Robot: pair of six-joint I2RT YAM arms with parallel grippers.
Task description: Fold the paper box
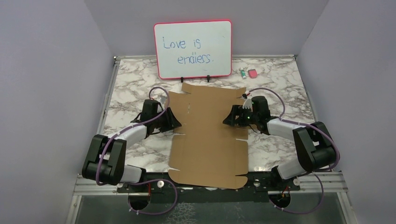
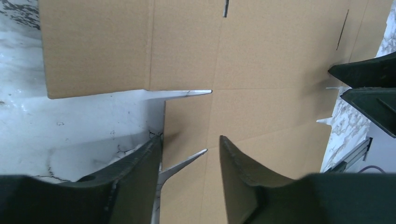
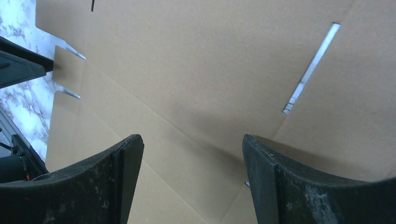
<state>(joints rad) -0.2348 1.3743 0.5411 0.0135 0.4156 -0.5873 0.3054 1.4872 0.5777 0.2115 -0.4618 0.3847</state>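
The paper box (image 1: 208,140) is a flat brown die-cut cardboard sheet lying on the marble table between my arms, with flaps, notches and slots. My left gripper (image 1: 176,124) is half open and closing at the sheet's left edge. In the left wrist view (image 2: 189,142) its jaws straddle a small side flap between two notches of the sheet (image 2: 261,60). My right gripper (image 1: 227,120) is open over the right part of the sheet. In the right wrist view (image 3: 191,140) it hovers low over the cardboard (image 3: 196,60) near a narrow slot (image 3: 308,70). Neither gripper holds anything.
A pink-framed whiteboard (image 1: 193,49) stands at the back, right behind the sheet. A small pink eraser (image 1: 252,73) and a small green-white object (image 1: 243,73) lie at the back right. Purple walls close in three sides. A metal rail (image 1: 327,184) runs along the near edge.
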